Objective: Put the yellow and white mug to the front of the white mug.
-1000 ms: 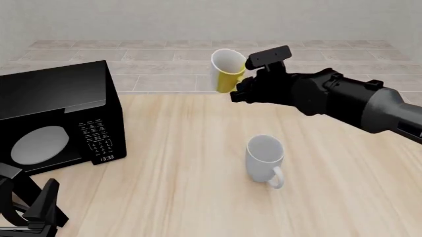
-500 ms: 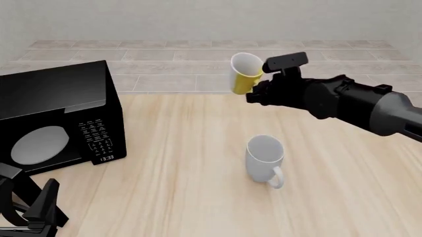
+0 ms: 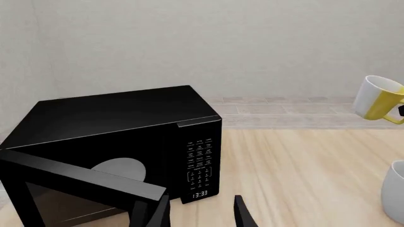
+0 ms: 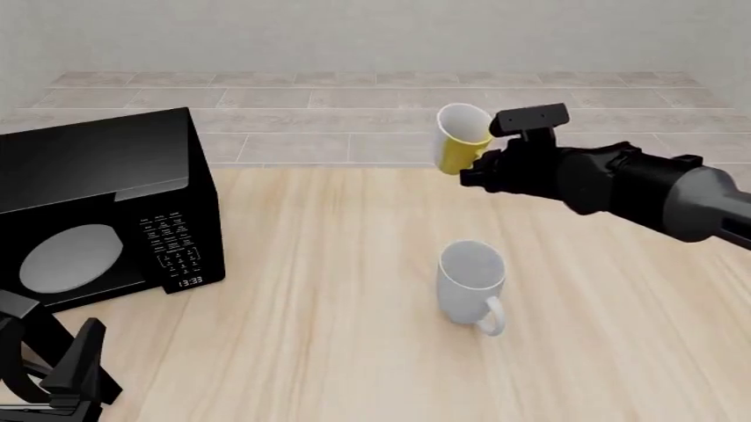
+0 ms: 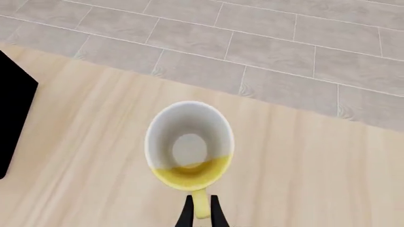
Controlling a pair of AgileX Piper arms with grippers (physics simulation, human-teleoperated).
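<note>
Carried rightward since a second before, the yellow and white mug (image 4: pixel 462 138) hung tilted in the air over the table's (image 4: pixel 329 290) far edge, beyond the white mug (image 4: pixel 472 280) standing mid-table. The right gripper (image 4: pixel 479 169) was pinched tight on its handle, probably so the cup could travel clear above the table. The left gripper (image 4: pixel 53 374) rested idle and parted beside the microwave (image 4: pixel 105 215).

Table (image 4: pixel 294 290): pale wood grain, matt. Microwave (image 4: pixel 94 220): glossy black casing. White mug (image 4: pixel 472 281) & yellow and white mug (image 4: pixel 462 139): smooth glazed look. Floor beyond table: matt tile.
</note>
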